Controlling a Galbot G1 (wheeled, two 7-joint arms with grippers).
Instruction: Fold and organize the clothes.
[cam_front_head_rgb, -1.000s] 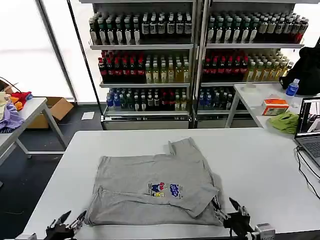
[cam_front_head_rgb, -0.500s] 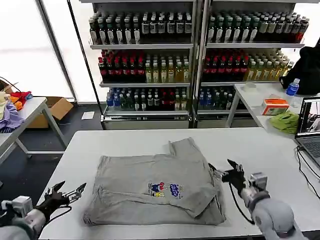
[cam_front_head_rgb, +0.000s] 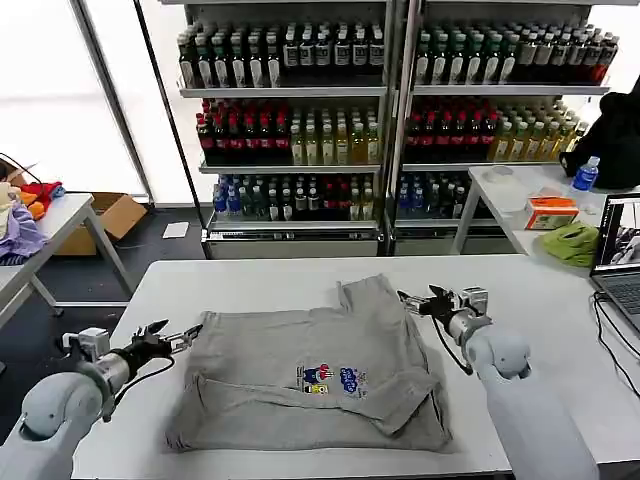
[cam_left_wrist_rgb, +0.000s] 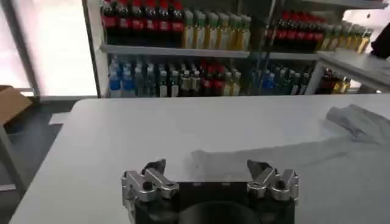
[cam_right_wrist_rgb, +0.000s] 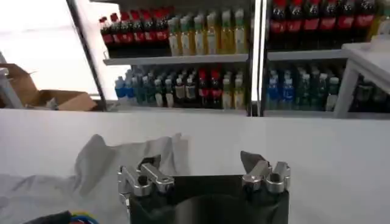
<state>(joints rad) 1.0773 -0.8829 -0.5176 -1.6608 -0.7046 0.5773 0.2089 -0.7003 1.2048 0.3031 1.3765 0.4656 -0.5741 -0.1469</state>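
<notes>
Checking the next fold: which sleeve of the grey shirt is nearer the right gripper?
The far sleeve, sticking out at the grey shirt's top edge beside the right gripper.

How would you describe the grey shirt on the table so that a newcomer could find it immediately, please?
Start at the large white table in front of the drinks shelves. At its middle lies the grey shirt, folded flat, between the left gripper and the right gripper, both with fingers open. It is the table's one garment, marked by a small multicoloured chest print.
</notes>
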